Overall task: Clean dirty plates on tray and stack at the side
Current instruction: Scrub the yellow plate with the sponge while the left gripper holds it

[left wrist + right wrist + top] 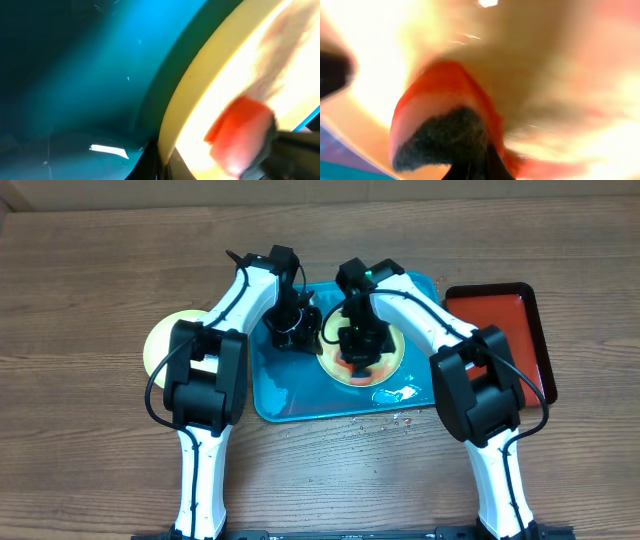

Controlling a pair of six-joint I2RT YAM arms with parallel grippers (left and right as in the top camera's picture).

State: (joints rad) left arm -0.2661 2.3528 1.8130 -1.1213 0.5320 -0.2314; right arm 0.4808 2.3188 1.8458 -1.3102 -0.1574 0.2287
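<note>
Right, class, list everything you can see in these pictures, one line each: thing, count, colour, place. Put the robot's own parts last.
plates: two in view, yellow-green rims; one on the blue tray, one on the table to its left, partly behind the left arm
blue tray: one, turquoise, middle of the table
red tray: one, red with a dark rim, right of the blue tray
sponge: one, orange with a dark scrub side, against the plate on the blue tray
splashes: several, pale, on the blue tray's near-right corner
table: one, brown wood
arms: two, white and black
left tool: black, at that plate's left rim
right tool: black, over that plate, holding the sponge
</note>
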